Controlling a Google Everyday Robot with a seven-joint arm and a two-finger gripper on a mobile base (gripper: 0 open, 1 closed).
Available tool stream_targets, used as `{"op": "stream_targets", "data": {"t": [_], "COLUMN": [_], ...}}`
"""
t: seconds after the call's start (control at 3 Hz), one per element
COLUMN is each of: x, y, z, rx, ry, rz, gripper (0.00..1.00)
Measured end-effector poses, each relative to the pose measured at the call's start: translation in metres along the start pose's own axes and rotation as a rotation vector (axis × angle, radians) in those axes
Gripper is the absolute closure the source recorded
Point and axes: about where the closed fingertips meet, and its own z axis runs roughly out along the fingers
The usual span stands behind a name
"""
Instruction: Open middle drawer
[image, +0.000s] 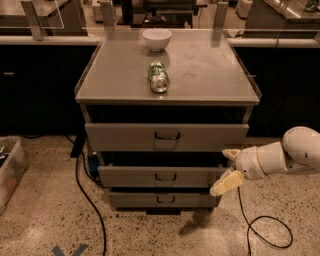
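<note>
The grey cabinet (167, 80) has three drawer fronts stacked one above another. The middle drawer (130, 177) has a medium-height grey front with a small dark wire handle (165, 177) at its centre. Its inside is hidden. My gripper (227, 169) is on a white arm (280, 156) that reaches in from the right. It sits at the right end of the middle drawer's front, well to the right of the handle. Its two cream fingers (226, 184) are spread apart, and nothing is held between them.
A white bowl (157, 39) and a green can (159, 76) lying on its side are on the cabinet top. The top drawer (125, 137) is above and the bottom drawer (135, 200) below. Black cables (265, 235) lie on the floor. A clear bin (7, 172) stands at the left.
</note>
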Motion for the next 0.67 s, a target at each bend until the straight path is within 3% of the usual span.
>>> {"op": "stream_targets", "data": {"t": [0.33,0.67], "x": [-0.001,0.002], "y": [-0.003,0.003], "z": [0.014,0.04], "rx": [0.004,0.043], "ry": [0.03,0.121], "rz": [-0.04,-0.159], "gripper": [0.0,0.0]}}
